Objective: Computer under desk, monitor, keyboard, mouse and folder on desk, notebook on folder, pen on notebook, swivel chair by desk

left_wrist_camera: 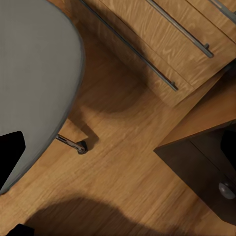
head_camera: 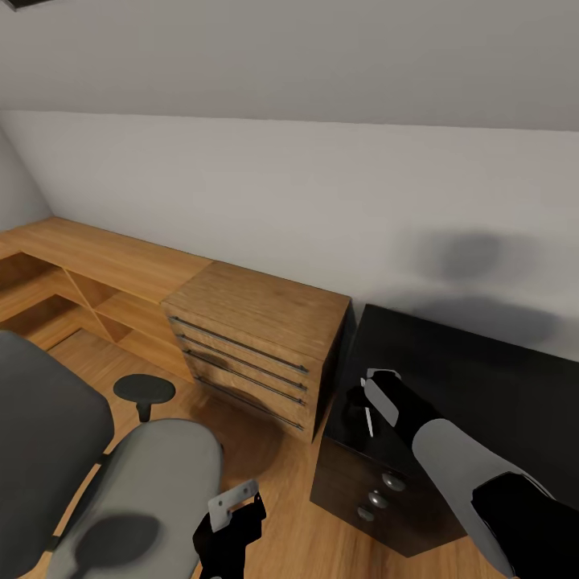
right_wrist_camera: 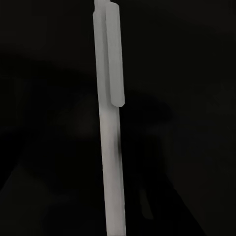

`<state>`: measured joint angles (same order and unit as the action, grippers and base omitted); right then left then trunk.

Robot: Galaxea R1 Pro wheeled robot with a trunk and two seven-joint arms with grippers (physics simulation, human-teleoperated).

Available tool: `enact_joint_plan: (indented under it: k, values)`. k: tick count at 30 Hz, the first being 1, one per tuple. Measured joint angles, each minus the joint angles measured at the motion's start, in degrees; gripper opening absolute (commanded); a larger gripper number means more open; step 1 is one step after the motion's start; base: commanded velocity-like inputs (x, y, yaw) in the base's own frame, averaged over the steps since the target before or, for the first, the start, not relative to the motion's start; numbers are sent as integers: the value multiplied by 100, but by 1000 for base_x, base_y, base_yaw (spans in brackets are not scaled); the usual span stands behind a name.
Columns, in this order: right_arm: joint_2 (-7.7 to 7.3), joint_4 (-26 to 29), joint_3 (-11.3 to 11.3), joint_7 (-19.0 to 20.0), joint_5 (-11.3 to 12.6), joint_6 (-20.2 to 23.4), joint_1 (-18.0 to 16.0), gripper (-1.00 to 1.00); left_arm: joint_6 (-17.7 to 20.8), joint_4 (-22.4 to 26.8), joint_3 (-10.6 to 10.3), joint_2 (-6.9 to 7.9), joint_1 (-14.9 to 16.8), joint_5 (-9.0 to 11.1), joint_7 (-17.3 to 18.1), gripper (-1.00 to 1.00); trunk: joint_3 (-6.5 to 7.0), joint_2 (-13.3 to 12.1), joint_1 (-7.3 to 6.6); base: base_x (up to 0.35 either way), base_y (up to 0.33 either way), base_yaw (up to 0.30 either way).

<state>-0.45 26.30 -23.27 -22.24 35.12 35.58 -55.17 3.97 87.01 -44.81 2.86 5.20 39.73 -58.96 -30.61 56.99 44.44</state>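
Wood floor, pale wall, light wood dresser (head_camera: 257,350) beside glossy black desk (head_camera: 482,386). Right gripper (head_camera: 371,402) over desk's near corner; pen (head_camera: 368,421) just below it, white; grip state cannot be told. Left gripper (head_camera: 233,507) low by swivel chair (head_camera: 137,490), fingers parted, empty.

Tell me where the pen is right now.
In the head view the pen lies on the near left corner of the black desk, just below the right gripper, with the wooden dresser to its left.
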Motion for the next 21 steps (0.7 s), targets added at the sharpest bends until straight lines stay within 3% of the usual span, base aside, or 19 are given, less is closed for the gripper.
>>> enact_joint_plan:
  k: [5,10,21]
  values:
    - [-5,32,0,17,-55,115,-1,-100,0,-1,0,0,0,0,0,100,0,0,0,0,0,0]
    - [-105,29,10,368,-50,192,-2,-100,0,-8,0,0,0,0,-1,100,0,0,1,0,0,0]
    - [-127,28,15,442,-45,202,0,-100,0,-9,0,1,0,-8,0,100,0,0,0,0,0,0]
